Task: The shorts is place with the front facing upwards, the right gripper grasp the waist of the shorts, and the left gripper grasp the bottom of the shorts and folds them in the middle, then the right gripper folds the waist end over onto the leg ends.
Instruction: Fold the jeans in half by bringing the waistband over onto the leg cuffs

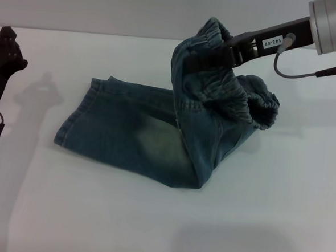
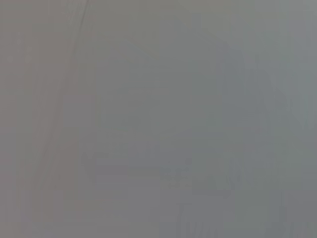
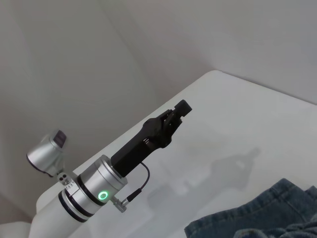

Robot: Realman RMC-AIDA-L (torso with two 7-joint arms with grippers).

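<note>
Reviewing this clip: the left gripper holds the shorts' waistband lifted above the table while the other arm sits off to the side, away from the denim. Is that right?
Not quite: it is the right gripper that holds the waistband of the shorts up off the table, as the head view shows. The left gripper is the one off to the side, away from the denim.

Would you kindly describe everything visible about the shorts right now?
The shorts are blue-green denim with a pale faded patch on the leg. They are folded lengthwise, legs lying flat on the white table, hems toward the robot's left. The gathered elastic waistband is lifted off the table, bunched and sagging open, held by the right tool, which is shut on it. The left tool stands apart, touching nothing.
</note>
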